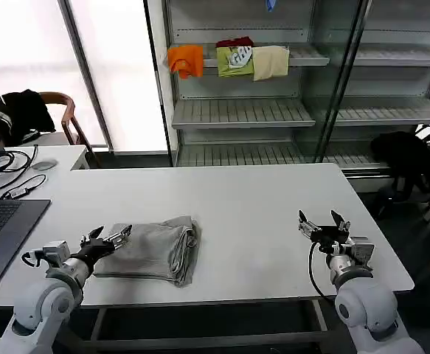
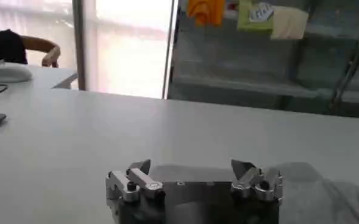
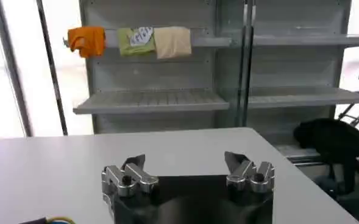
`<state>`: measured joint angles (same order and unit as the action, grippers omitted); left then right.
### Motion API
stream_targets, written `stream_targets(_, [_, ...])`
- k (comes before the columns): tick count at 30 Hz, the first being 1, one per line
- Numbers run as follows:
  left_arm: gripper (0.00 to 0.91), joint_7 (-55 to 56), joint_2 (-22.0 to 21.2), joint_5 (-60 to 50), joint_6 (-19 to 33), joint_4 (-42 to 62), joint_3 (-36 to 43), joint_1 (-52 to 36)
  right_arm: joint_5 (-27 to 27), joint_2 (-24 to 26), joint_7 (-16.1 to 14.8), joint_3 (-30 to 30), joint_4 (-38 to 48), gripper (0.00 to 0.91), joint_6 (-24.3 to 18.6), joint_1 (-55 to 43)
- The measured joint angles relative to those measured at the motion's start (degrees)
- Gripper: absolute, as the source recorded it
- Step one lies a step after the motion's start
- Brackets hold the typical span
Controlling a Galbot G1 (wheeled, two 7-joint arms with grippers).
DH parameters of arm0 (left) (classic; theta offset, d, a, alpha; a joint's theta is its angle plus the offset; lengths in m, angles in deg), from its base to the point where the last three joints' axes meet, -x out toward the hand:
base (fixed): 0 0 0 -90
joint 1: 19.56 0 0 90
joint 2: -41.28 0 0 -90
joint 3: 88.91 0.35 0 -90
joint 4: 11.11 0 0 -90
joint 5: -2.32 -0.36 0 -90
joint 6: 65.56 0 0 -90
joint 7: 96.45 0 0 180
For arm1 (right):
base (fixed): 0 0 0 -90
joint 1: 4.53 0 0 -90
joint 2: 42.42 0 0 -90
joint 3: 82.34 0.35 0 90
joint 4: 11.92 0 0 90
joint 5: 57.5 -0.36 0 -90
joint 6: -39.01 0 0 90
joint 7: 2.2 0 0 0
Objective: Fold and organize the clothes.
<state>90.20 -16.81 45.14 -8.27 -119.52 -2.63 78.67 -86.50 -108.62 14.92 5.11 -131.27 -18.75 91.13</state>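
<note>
Light grey soft-fabric T-shirt [image 1: 154, 249], seen from the head camera, folded into a thick rectangular bundle on the white flat table [image 1: 251, 199], just beside the left pincer [image 1: 110, 236] with the fingertips hovering above the bundle's left edge. Left pincer fingers spread apart, low over the table, not clamped on the fabric. Right pincer [image 1: 322, 222] well apart from the bundle, over bare table near the right front corner, fingers likewise spread, gripping nothing. Beyond both pincers, a grey metal shelf rack [image 1: 244, 112] with an orange folded garment [image 1: 186, 60], a green folded garment [image 1: 235, 61] and a cream folded garment [image 1: 271, 62] side by side on an upper shelf. Off to the far side of the left pincer, a dark grey laptop [image 1: 1, 228] at the table edge.

From the left wrist camera: left pincer [image 2: 194, 173] with its two metal fingers wide apart, the grey T-shirt [image 2: 313, 195] lying directly under and just ahead of the fingers, spreading toward one side. Bare table [image 2: 75, 140] stretching beyond.

From the right wrist camera: right pincer [image 3: 188, 170] with fingers wide apart and nothing between them, bare white table [image 3: 57, 164] ahead, the shelf rack [image 3: 167, 100] farther off with the orange [image 3: 86, 39], green [image 3: 134, 41] and cream [image 3: 172, 41] garments on it.
</note>
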Motion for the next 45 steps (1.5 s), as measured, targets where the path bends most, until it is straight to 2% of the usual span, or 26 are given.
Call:
stream_targets(8, [0.907,-1.4,-0.5,-1.1,0.0,3.1,-0.6,0.5,0.0,-0.3,0.0,0.1,0.3,0.907,0.0,0.0])
stream_targets(10, [0.867,-1.7,-0.6,-1.3,0.0,3.4,-0.7,0.6,0.1,-0.4,0.0,0.1,0.2,0.907,0.0,-0.1])
stream_targets(13, [0.715,-2.3,-0.8,-1.5,0.0,3.8,-0.7,0.8,0.3,-0.5,0.0,0.0,0.2,0.907,0.0,0.1])
stream_targets(15, [0.544,-2.6,-0.9,-1.6,0.0,4.0,-0.7,0.9,0.4,-0.6,0.0,0.0,0.2,0.907,0.0,0.1])
stream_targets(16, [0.494,-2.8,-1.0,-1.7,0.0,4.1,-0.7,1.0,0.5,-0.6,0.0,0.0,0.2,0.907,0.0,0.2])
stream_targets(18, [0.141,-3.3,-1.2,-1.8,0.1,4.2,-0.7,1.3,0.6,-0.7,0.0,-0.1,0.3,0.907,0.0,0.3])
stream_targets(19, [0.030,-3.5,-1.2,-1.9,0.1,4.2,-0.7,1.5,0.7,-0.7,0.0,-0.1,0.3,0.907,0.0,0.3])
stream_targets(45, [0.000,-6.7,-1.5,-2.1,3.4,4.9,-2.7,2.5,0.7,-0.4,0.0,-0.2,0.9,0.907,0.1,-1.1])
